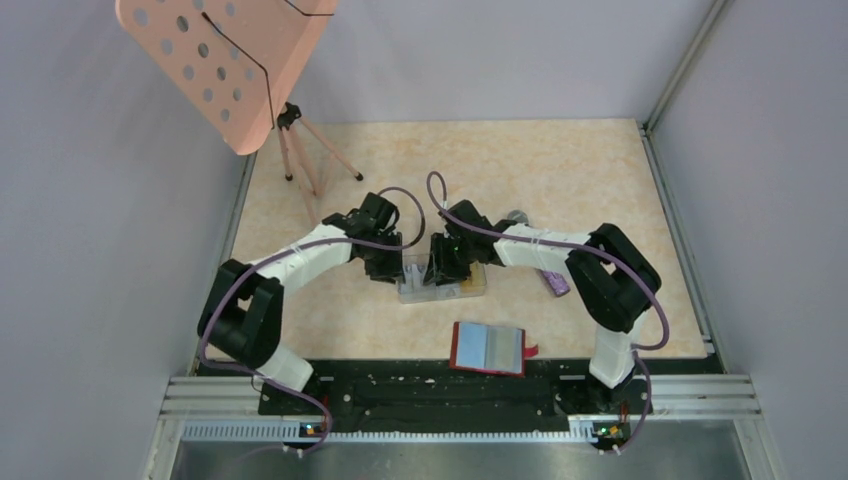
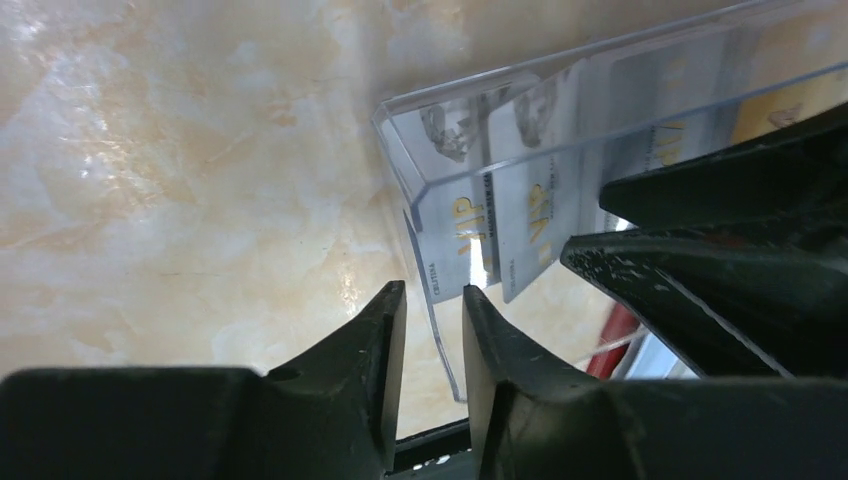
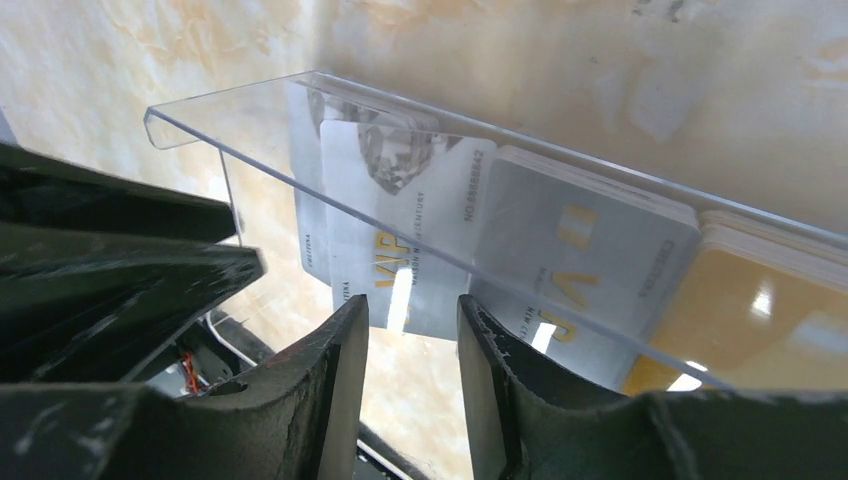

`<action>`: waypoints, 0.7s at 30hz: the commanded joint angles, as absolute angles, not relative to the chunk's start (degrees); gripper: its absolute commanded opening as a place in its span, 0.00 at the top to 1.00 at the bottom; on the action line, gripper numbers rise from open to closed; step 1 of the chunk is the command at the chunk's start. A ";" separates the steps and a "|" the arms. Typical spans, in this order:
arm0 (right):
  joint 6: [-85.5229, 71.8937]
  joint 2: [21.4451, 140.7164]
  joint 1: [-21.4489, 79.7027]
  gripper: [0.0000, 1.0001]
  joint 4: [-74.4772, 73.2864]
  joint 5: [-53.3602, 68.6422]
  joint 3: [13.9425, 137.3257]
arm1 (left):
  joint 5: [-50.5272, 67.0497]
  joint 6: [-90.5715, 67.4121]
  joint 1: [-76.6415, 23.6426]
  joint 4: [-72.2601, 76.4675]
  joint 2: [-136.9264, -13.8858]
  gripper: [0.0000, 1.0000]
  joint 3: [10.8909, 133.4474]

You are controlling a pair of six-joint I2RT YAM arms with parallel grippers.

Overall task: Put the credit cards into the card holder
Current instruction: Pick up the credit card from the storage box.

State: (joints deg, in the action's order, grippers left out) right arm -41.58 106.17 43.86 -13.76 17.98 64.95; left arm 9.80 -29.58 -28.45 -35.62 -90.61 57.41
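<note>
A clear plastic box lies at mid-table with several cards in it. Pale blue-white cards (image 3: pixel 410 190) with gold lettering lean overlapped inside, and yellow-orange cards (image 3: pixel 770 310) stack at one end. They also show in the left wrist view (image 2: pixel 535 205). My left gripper (image 2: pixel 435 295) is at the box's left end (image 1: pixel 400 272), jaws a narrow gap apart, straddling the thin clear end wall (image 2: pixel 445 340). My right gripper (image 3: pixel 412 305) hangs over the box's middle (image 1: pixel 445 268), jaws narrowly apart and empty, tips just short of a pale card's lower edge.
A red card holder with a pale face lies near the front edge. A purple object (image 1: pixel 555 283) lies right of the box, with a small grey thing (image 1: pixel 518 215) behind. A pink perforated board on a tripod (image 1: pixel 225 60) stands at the back left.
</note>
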 commanded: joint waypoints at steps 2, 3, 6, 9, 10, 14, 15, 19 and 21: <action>-40.02 102.58 44.39 0.61 -15.99 15.28 66.90 | 7.79 -28.26 -28.89 -34.47 -81.88 0.65 58.76; -40.10 102.53 44.39 0.60 -15.95 15.29 66.97 | 8.63 -28.11 -28.96 -34.35 -81.43 0.65 59.13; -40.41 102.71 44.41 0.60 -15.80 15.54 67.05 | 11.69 -27.78 -29.17 -33.28 -81.44 0.68 59.98; -40.63 103.17 44.39 0.59 -15.43 15.88 67.02 | 13.64 -27.85 -29.49 -32.71 -83.68 0.77 60.62; -40.60 103.37 44.43 0.59 -15.36 15.97 67.02 | 14.01 -27.86 -29.69 -32.63 -84.61 0.80 60.91; -40.44 104.37 44.38 0.59 -15.02 16.49 66.85 | 15.14 -28.37 -30.60 -31.34 -88.23 0.74 60.68; -40.43 104.73 44.44 0.60 -14.98 16.52 66.85 | 15.26 -28.73 -30.62 -31.02 -88.92 0.69 60.54; -40.67 105.36 44.43 0.70 -14.52 16.57 66.49 | 13.80 -30.06 -30.63 -30.08 -90.83 0.61 59.87; -40.74 105.55 44.41 0.82 -14.58 16.44 66.47 | 12.65 -30.68 -30.66 -29.99 -91.77 0.58 59.81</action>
State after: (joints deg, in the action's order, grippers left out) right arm -41.01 105.27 43.86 -15.44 16.60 64.95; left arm 13.87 -29.28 -30.55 -32.77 -90.94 59.40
